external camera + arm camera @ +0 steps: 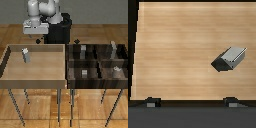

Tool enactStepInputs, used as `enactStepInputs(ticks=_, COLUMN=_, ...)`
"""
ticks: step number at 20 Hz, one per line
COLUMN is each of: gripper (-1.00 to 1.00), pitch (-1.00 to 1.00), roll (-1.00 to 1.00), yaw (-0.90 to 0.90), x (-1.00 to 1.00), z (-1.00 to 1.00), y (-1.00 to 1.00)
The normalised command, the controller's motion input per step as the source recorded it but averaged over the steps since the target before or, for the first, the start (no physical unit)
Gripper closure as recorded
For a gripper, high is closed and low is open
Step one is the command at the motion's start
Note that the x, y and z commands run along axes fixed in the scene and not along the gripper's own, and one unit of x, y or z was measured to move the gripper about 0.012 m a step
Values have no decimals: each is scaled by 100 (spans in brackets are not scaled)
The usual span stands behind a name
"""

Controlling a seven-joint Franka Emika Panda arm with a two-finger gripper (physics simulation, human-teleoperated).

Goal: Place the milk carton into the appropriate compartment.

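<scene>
The milk carton (25, 55) is a small pale grey box standing upright in the light wooden bin (10, 80), near the bin's back edge on the exterior view's left. In the wrist view the milk carton (229, 58) shows from above on the bin floor. My gripper (36, 40) hangs above the bin's back edge, a little behind the carton and apart from it. The gripper (191, 103) is open, and nothing lies between its two dark fingertips (150, 102).
On the exterior view's right stands a dark wooden bin (97, 62) split by dividers into several compartments. Small grey objects (85, 73) sit in some of them. Both bins rest on thin metal legs (60, 105) over a wooden floor.
</scene>
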Motion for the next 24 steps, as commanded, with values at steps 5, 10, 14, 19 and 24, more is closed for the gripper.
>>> enactStepInputs(ticks=5, gripper=-100, pitch=0, roll=0, yaw=0, x=0, z=0, y=-100)
enactStepInputs(ticks=10, gripper=-100, pitch=0, roll=0, yaw=15, x=0, z=0, y=-60)
enactStepInputs(ticks=14, gripper=-100, pitch=0, roll=0, yaw=98, x=0, z=0, y=0)
enactStepInputs(ticks=19, gripper=-100, pitch=0, roll=0, yaw=18, x=0, z=0, y=0)
enactStepInputs(ticks=24, gripper=-100, pitch=0, roll=0, yaw=0, x=80, z=0, y=0)
